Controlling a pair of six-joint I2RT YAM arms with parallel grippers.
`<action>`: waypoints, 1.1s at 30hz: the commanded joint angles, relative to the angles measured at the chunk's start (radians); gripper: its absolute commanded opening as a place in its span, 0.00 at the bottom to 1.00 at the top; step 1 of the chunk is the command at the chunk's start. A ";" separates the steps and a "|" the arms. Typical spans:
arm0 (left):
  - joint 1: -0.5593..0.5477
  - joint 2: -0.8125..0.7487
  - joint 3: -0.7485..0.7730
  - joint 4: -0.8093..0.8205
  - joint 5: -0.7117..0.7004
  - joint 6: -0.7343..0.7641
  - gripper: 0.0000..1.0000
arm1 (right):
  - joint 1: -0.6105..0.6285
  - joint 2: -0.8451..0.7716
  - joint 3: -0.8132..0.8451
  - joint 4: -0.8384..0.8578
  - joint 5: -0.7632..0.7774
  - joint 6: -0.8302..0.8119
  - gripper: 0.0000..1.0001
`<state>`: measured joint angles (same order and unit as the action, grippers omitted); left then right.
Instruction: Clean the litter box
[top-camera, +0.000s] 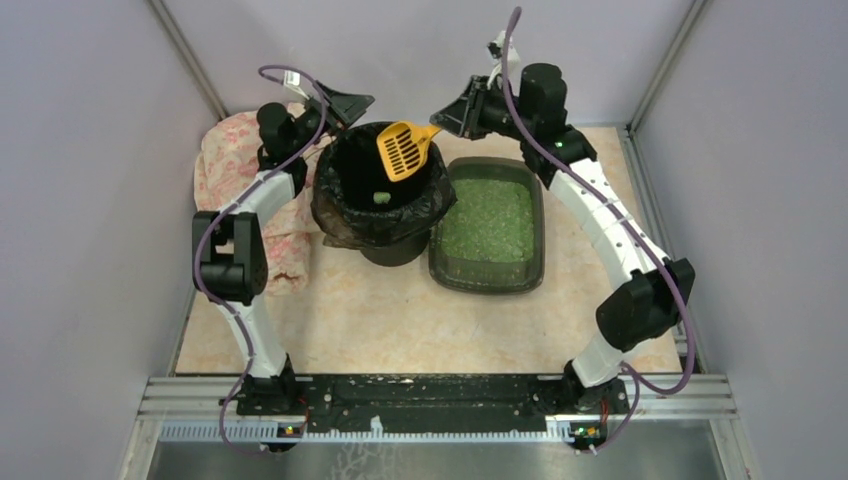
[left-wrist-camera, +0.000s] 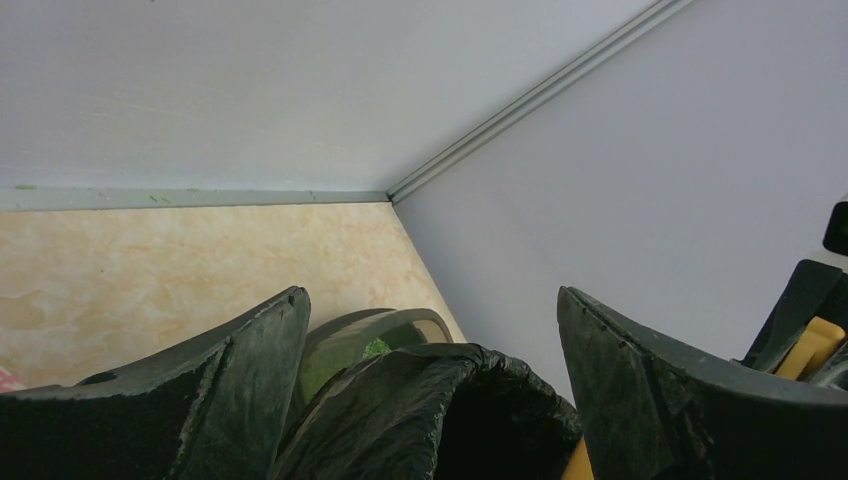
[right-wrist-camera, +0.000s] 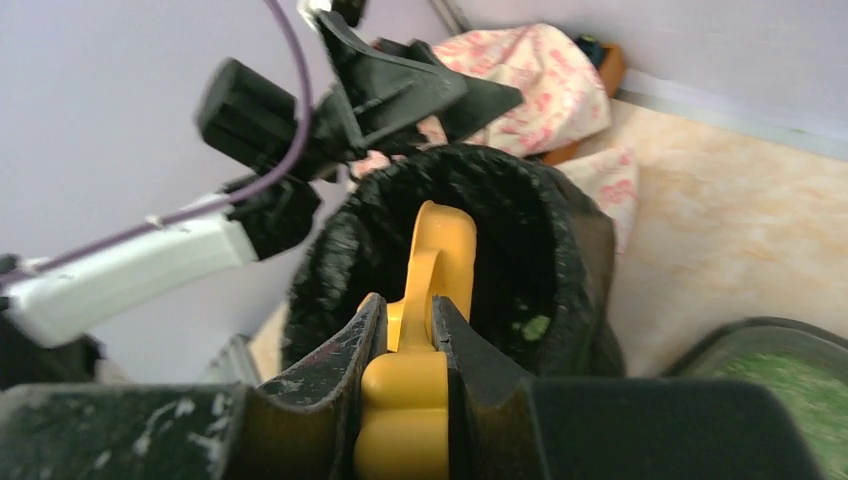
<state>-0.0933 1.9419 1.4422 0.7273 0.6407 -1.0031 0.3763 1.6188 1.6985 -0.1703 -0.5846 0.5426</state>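
Note:
The litter box (top-camera: 490, 225), a dark tray of green granules, sits right of the black-bagged bin (top-camera: 345, 205). My right gripper (top-camera: 445, 125) is shut on the handle of the yellow slotted scoop (top-camera: 403, 150) and holds its blade over the bin's mouth. In the right wrist view the fingers (right-wrist-camera: 350, 350) clamp the scoop (right-wrist-camera: 440, 255) above the bin (right-wrist-camera: 560, 230). A green clump (top-camera: 381, 198) lies inside the bin. My left gripper (top-camera: 350, 103) is open at the bin's far left rim. In the left wrist view the bag's rim (left-wrist-camera: 430, 410) lies between its spread fingers (left-wrist-camera: 250, 380).
A pink floral cloth (top-camera: 235, 170) lies bunched at the left of the bin. Grey walls enclose the back and both sides. The litter box's corner (left-wrist-camera: 350, 345) shows past the bag in the left wrist view.

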 joint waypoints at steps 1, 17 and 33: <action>0.006 -0.054 -0.012 0.046 0.016 -0.007 0.99 | 0.022 -0.047 0.065 -0.120 0.168 -0.245 0.00; 0.007 -0.082 -0.026 0.036 0.021 0.001 0.99 | -0.487 -0.362 -0.452 0.151 -0.014 -0.018 0.00; 0.005 -0.073 -0.041 0.041 0.023 -0.002 0.99 | -0.382 -0.338 -0.573 -0.358 0.202 -0.448 0.00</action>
<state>-0.0891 1.8957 1.4071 0.7334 0.6476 -1.0027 -0.0227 1.2842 1.1019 -0.4374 -0.4393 0.2115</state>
